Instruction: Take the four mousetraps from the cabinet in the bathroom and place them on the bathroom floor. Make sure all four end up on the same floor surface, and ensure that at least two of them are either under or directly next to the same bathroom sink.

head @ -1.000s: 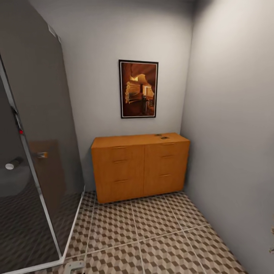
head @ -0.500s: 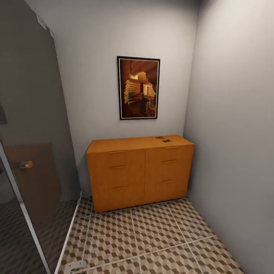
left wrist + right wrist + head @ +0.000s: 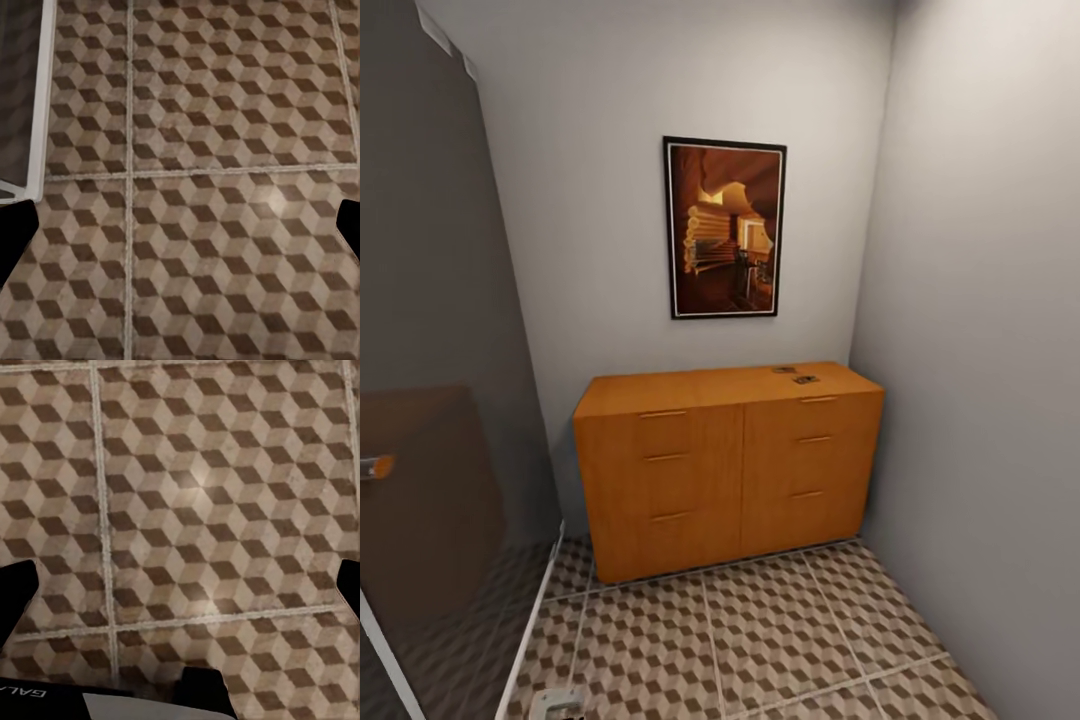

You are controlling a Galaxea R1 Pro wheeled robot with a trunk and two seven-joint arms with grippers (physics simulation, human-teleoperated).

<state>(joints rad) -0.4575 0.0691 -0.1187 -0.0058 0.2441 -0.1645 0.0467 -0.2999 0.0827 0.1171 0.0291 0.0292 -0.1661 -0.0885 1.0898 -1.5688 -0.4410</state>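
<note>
The cabinet (image 3: 725, 465) spans mid-frame, long axis left-right, two mousetraps (image 3: 796, 375) atop; both tools spread wide, empty.

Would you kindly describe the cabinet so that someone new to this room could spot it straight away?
Look to the far grey wall, under the framed picture of a warm-lit interior. The cabinet stands there on the cube-patterned bathroom floor, tucked into the right-hand corner. It is the only orange-brown wooden piece: low, wide, with slim bar handles and two small dark items on its top.
</note>
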